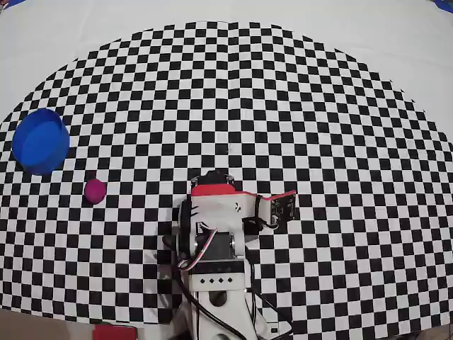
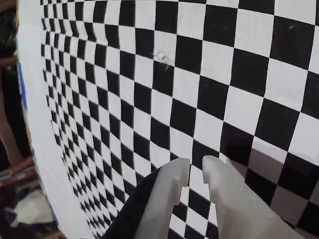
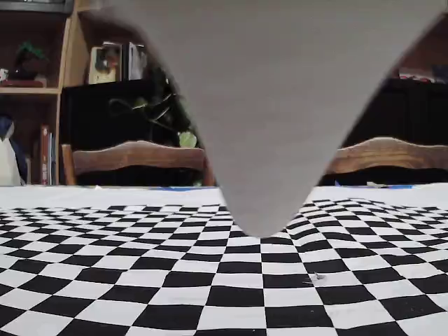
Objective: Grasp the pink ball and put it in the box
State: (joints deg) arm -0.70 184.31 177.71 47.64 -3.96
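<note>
Nearest first: the arm sits folded at the near edge of the surface (image 1: pixel 368 64), its hand (image 2: pixel 196 167) pointing down over bare checker squares. In the wrist view the two pale fingers (image 2: pixel 169 186) stand nearly together with only a slit between them, and they grasp nothing.

So the step in hand looks like the reach, not yet begun. To do it well, I would swing the base toward the left edge as the overhead view shows it, spread the fingers wider than the ball before coming down, and straddle it across its middle. A sphere on a flat printed cloth will likely roll at a glancing touch, so the descent should be straight and the closing gentle.

Farther out, the pink ball (image 1: pixel 95 191) lies on the checkers near the left edge: small, round, matte magenta. Just beyond it, apart from it, stands the box (image 1: pixel 40 140), really a round bright-blue container of smooth plastic, its mouth open upward and much wider than the ball.

Neither shows in the fixed view, where a blurred grey shape fills the middle.
</note>
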